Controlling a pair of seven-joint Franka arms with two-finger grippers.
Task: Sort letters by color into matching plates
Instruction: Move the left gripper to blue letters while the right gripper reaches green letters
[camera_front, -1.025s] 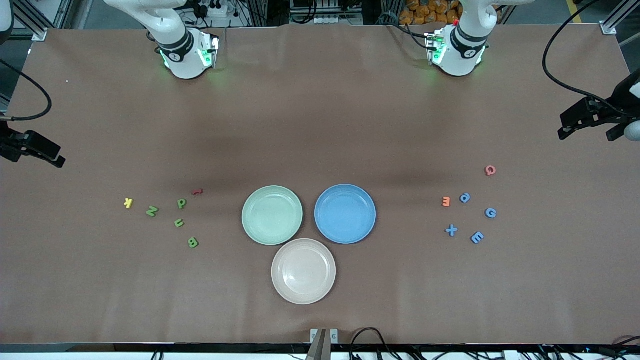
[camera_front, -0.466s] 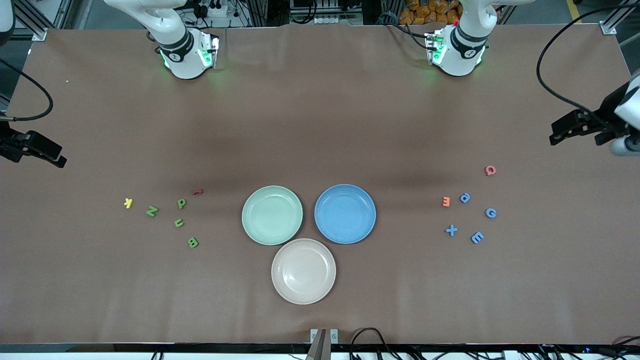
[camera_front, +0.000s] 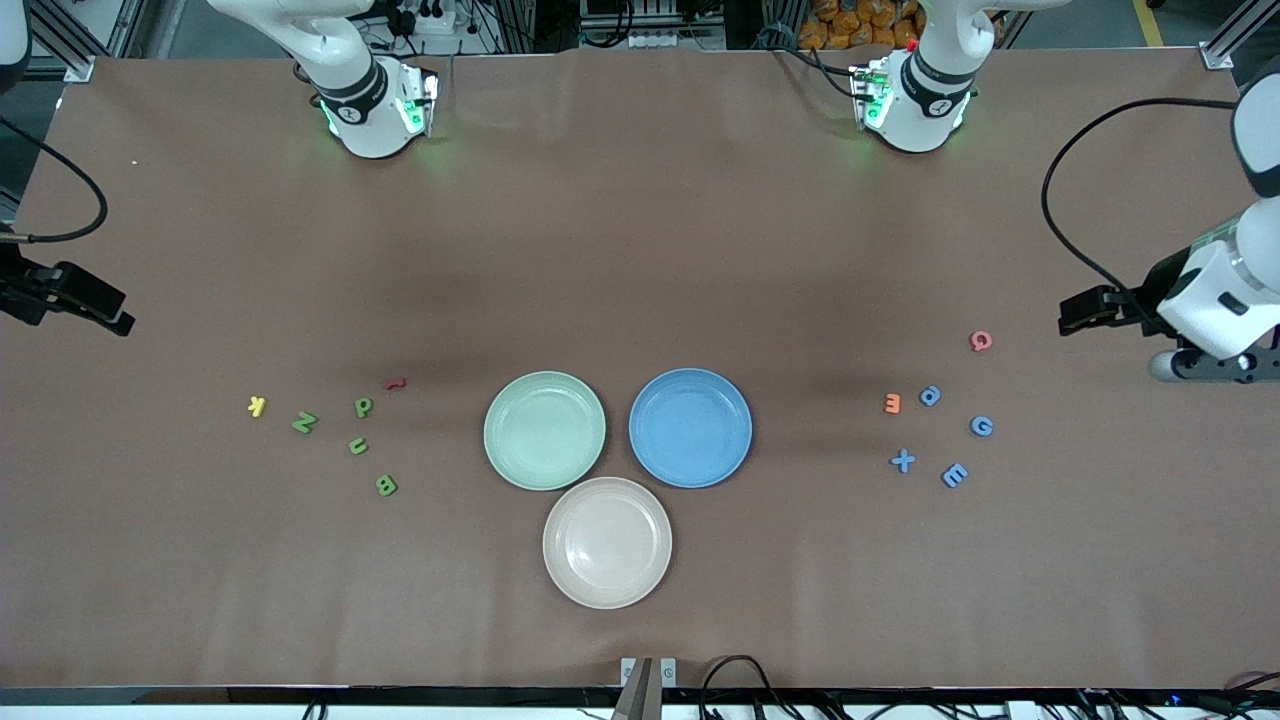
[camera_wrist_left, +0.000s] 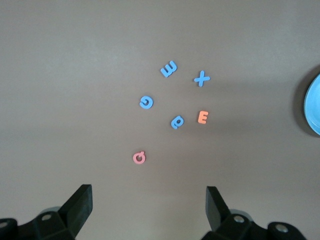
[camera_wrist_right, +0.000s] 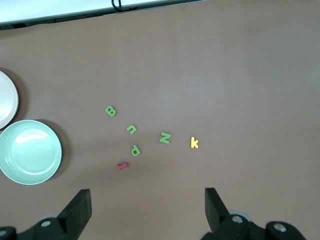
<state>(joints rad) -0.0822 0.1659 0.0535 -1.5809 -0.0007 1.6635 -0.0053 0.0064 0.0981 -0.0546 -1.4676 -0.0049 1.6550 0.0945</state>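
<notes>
Currently you have both grippers spread wide and empty. Your left gripper (camera_wrist_left: 148, 207) hangs over bare table at the left arm's end, near the pink-red letter (camera_front: 981, 341); its dark fingers (camera_wrist_left: 80, 200) show apart in the left wrist view. Your right gripper (camera_wrist_right: 147, 207) hangs over bare table at the right arm's end, and the right arm waits there.

Plates — three sit at mid-table. You will find the pale green plate (camera_front: 512, 462) just beside the blue plate (camera_front: 722, 460), the green one toward the right arm's end. A beige plate (camera_front: 576, 583) lies nearer the front camera, tucked against both.

Green letters lie loose on the table toward the right arm's end, well apart from the plates:
- green N (camera_front: 304, 422), beside the yellow K (camera_front: 257, 406)
- green P (camera_front: 363, 407), near the dark red piece (camera_front: 396, 383)
- green U (camera_front: 358, 445), between P and B
- green B (camera_front: 386, 485), nearest the front camera

Blue letters lie loose toward the left arm's end — none on a plate:
- blue a (camera_front: 930, 396), just beside the orange E (camera_front: 893, 403)
- blue G (camera_front: 981, 426)
- blue plus sign (camera_front: 903, 461)
- blue E (camera_front: 955, 475), nearest the front camera

All three plates hold nothing.
</notes>
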